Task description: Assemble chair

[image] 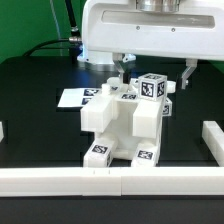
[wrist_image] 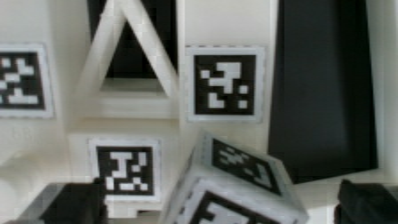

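1. Chair (image: 118,128): a white, chunky plastic assembly of slabs and blocks bearing black-and-white square tags, partly built. It stands mid-way across the black table top (image: 40,140), apart from the rails.
2. Cube (image: 150,87): a small white plastic block, tagged on its faces. It sits on top of the chair, at one o'clock of the assembly in the exterior view. In the wrist view its tags lie tilted against those below, so it may be seated slightly askew.
3. Gripper (image: 155,70): two dark fingers at twelve o'clock over the cube. The jaws are spread wide, one on either side of the cube, and grasp nothing. No contact with the cube can be made out.
4. Marker board (image: 78,97): a thin, flat white tagged sheet lying on the table at ten o'clock of the chair.
5. Rail (image: 110,180): a long, plain white bar at six o'clock of the chair.
6. Step in hand (judged): seating the cube on the chair's top. The cube appears set down and the jaws are off it.
7. Next move (judged): close the jaws on the cube. If the cube proves crooked, square it. No further loose part can be told apart from the assembly here.
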`<action>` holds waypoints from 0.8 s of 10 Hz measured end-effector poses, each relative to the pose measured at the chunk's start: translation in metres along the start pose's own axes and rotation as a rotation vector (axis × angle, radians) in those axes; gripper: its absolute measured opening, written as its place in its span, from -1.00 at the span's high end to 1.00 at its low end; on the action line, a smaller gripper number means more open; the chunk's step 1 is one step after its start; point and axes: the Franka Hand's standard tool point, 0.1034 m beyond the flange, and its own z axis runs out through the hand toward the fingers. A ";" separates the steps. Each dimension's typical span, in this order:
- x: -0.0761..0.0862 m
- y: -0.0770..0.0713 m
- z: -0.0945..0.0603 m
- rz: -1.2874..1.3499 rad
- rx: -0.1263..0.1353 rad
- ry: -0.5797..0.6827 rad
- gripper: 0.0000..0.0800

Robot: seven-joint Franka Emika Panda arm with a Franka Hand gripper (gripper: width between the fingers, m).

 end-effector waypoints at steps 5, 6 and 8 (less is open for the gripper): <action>0.001 0.000 0.000 -0.369 -0.010 0.005 -0.62; 0.001 0.000 0.000 -0.416 -0.011 0.007 -0.62; 0.002 0.001 0.000 -0.585 -0.030 0.009 -0.62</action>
